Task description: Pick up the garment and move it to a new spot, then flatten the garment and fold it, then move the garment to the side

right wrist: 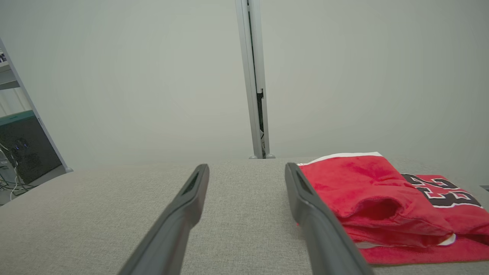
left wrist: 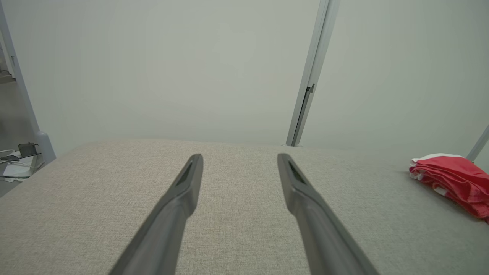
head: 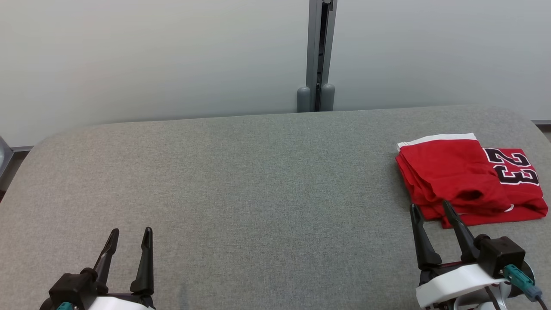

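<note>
Two grippers are hanging with nothing in them. We are seeing the left gripper (head: pixel 131 230) at seven o'clock in the head view with its fingers spread apart, and the right gripper (head: pixel 430 205) at five o'clock, likewise parted and clamping nothing. The garment (head: pixel 456 176) is lying at three o'clock on the table (head: pixel 258 181), folded into a rough rectangle close to the table's right edge. One right fingertip is overlapping the garment's near hem in the head view, though we are not able to tell whether it is touching. We are judging that the main risk is coming from that closeness. A forward move could be catching a finger in the loose pouch-like opening on top and dragging the layers apart. A sideways nudge toward three o'clock could be pushing the bundle over the edge. The layers are sitting unevenly, so pinching only the top one would be unfolding the rest. The cloth is looking soft, thick and slightly fuzzy, red with a white band at its twelve o'clock edge and black numerals outlined in white. The table cover is showing a coarse grey weave with rounded corners, which we are expecting to grip the cloth rather than let it slide.
</note>
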